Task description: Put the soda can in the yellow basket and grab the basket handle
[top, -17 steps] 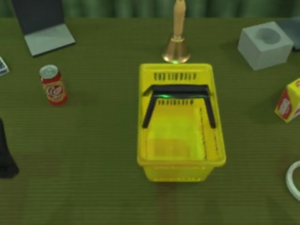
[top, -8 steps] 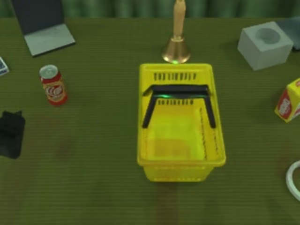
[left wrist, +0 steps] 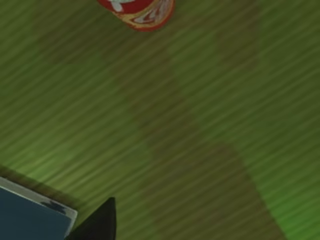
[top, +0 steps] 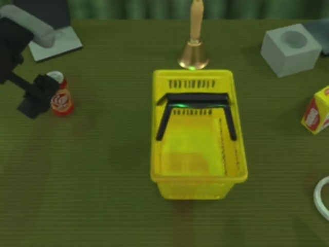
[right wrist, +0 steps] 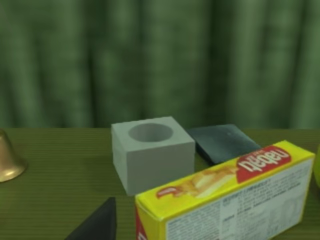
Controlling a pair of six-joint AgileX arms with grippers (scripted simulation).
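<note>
Here the left gripper (top: 38,95) hangs just beside the soda can (top: 60,96) at the table's left; I cannot tell how its fingers stand. The can looks light, stiff and slick, best pinched around its round middle. Centre sits the slotted plastic yellow basket (top: 240,170), its black handle (top: 195,98) upright.

My left arm (top: 20,31) reaches in from the top view's upper left, its left gripper (top: 38,95) held low near that edge. The right arm is outside the top view.
</note>
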